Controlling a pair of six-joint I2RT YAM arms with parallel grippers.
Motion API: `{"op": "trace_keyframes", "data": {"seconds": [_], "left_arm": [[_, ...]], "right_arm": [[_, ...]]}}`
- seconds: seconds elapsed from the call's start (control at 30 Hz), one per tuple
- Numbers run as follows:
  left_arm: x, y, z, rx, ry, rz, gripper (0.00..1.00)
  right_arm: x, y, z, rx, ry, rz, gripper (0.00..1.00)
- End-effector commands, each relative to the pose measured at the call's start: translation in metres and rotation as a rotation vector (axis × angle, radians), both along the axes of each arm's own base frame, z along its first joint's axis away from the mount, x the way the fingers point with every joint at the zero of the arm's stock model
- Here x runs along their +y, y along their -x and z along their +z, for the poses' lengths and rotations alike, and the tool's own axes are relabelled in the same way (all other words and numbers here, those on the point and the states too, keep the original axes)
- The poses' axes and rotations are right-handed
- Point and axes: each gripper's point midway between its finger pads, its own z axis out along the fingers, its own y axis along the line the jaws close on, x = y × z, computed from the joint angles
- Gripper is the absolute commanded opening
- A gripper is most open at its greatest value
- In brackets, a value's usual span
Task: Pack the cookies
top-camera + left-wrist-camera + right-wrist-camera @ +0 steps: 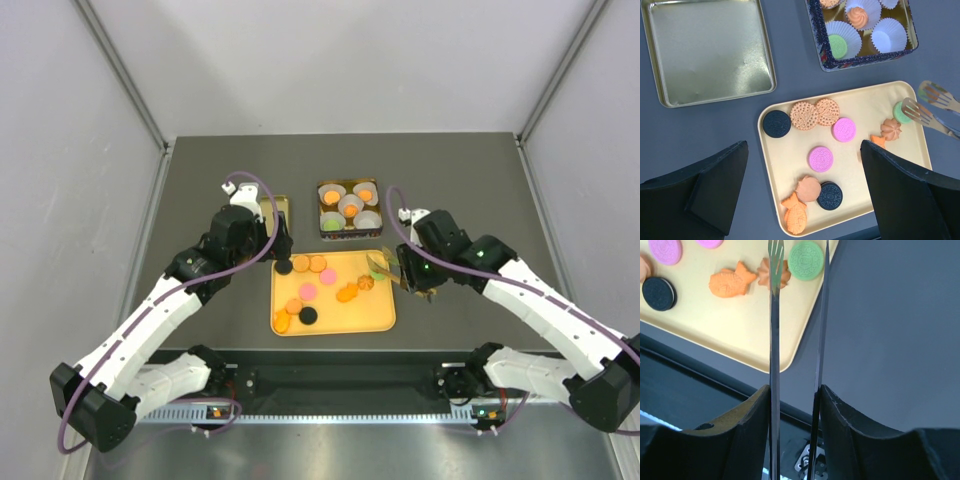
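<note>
**Tongs close on the green cookie**

The right hand (795, 405) is clenched on a pair of metal tongs (773, 340), their two blades pinched partway together but not meeting. The blades run straight out from the hand, across the bare surface (890, 340) and over the right edge of the yellow tray (740, 335). The green cookie (806, 260) lies at that edge between the blade tips, directly ahead along the tongs' long axis. The orange swirl cookie (763, 274) sits just beside it, under the forked blade. I judge that a clean pinch depends on keeping that blade off the swirl.

The left hand (804, 145) is released, fingers spread wide and holding nothing. It hovers above the tray's left side, well apart from the green cookie, so the right arm is the nearer one.

The other loose cookies (820, 159) are scattered across the tray. Beyond it stands the tin (865, 60), where some paper cups (887, 35) already hold cookies and others are bare.
</note>
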Motion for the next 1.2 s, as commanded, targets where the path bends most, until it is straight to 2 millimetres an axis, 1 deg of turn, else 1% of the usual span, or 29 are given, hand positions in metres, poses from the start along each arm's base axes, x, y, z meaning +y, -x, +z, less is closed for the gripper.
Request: {"op": "trace_keyframes", "data": {"seconds": [0.0, 0.13, 0.27, 0.43, 0.57, 1.17], "left_arm": [[-0.002, -0.006, 0.008, -0.041, 0.027, 0.007, 0.99], [-0.002, -0.006, 0.007, -0.038, 0.026, 0.006, 0.99], [-0.002, -0.006, 0.006, -0.036, 0.025, 0.006, 0.99], [-0.003, -0.006, 0.006, -0.036, 0.026, 0.005, 0.99], [-0.003, -0.007, 0.007, -0.037, 0.027, 0.005, 0.99], [-0.003, -0.007, 0.005, -0.032, 0.023, 0.006, 0.99]], "right_arm": [[0.012, -0.001, 0.007, -0.028, -0.036, 0.021, 0.42], [0.014, 0.002, 0.003, -0.02, -0.019, 0.035, 0.42], [0.012, 0.001, -0.002, -0.014, 0.012, 0.028, 0.43], [0.008, -0.002, -0.004, -0.025, 0.042, 0.016, 0.43], [0.008, -0.002, -0.008, -0.014, 0.055, 0.024, 0.43], [0.005, 0.009, -0.023, 0.037, 0.093, 0.063, 0.43]]}}
